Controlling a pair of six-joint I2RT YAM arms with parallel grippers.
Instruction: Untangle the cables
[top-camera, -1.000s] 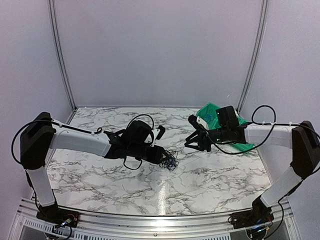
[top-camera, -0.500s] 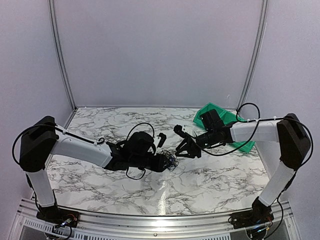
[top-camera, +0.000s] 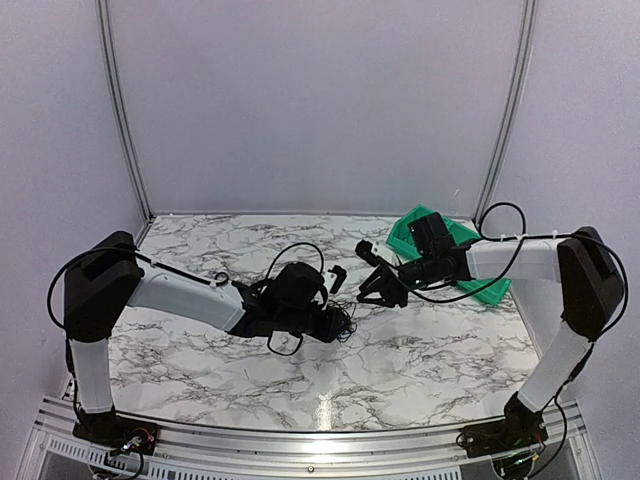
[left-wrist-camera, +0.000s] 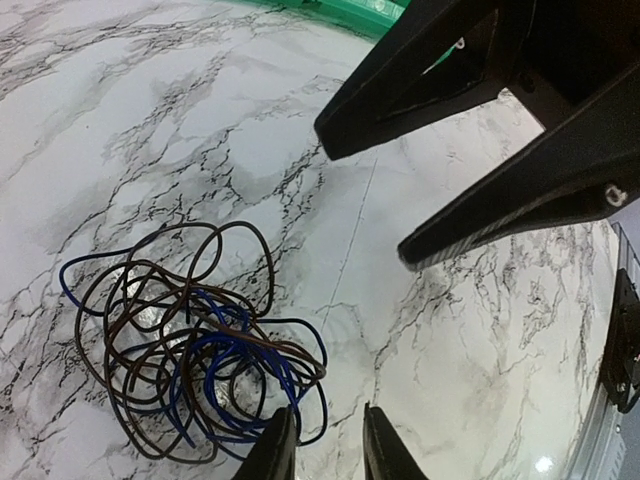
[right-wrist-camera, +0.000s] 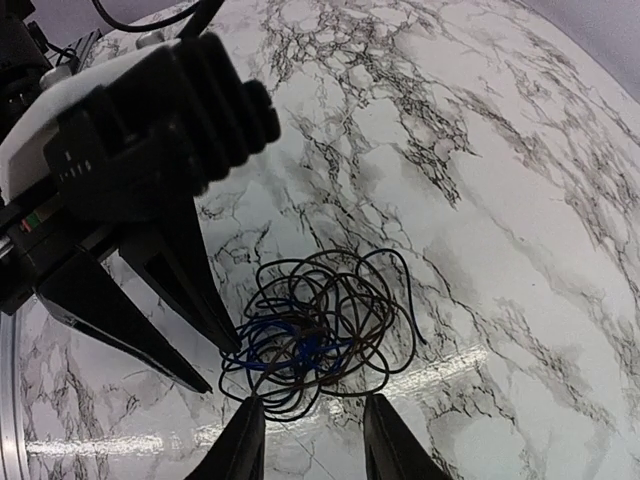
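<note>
The cables are a loose wad of thin blue and dark wires lying on the marble table; they also show in the right wrist view and small in the top view. My left gripper is open, its tips low at the wad's near right edge, a blue loop beside its left finger. It sits at the wad in the top view. My right gripper is open and empty, hovering above the wad's far side, up and to the right of it in the top view.
A green bin lies at the back right under my right forearm; its edge shows in the left wrist view. The right gripper's black fingers loom over the table right of the wad. White walls enclose the marble table.
My right gripper swung left toward the wad, then drew back slightly up and right. My left arm reached further right, its gripper staying at the wad. The wad shifted slightly right.
</note>
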